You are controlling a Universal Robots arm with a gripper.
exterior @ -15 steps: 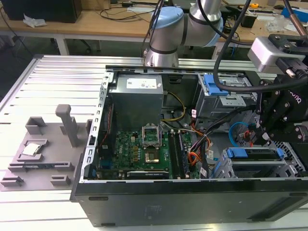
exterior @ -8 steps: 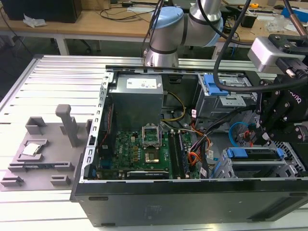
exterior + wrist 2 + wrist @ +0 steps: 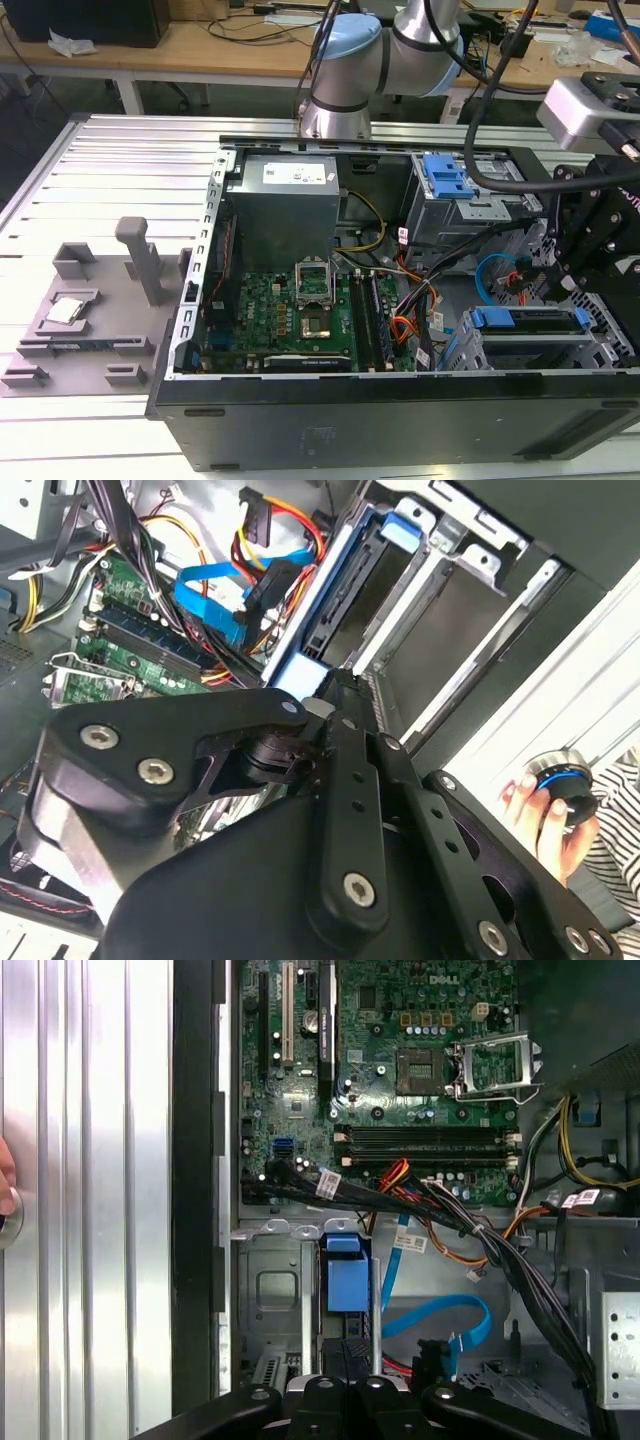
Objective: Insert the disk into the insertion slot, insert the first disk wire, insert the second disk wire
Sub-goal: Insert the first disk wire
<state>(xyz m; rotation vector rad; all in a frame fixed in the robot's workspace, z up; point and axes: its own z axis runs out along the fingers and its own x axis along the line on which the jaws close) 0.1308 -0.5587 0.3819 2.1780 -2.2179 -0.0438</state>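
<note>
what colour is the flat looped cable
The cable is blue, best in the first wrist view.

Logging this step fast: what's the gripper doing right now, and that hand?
Gripper: at the disk, by its blue carrier; it is shut.
Person's hand: wrapped around a round black-and-blue device.

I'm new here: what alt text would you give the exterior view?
An open computer case lies on a slatted metal table, motherboard exposed; a black gripper hangs over the blue-framed disk at the exterior view's right.
</note>
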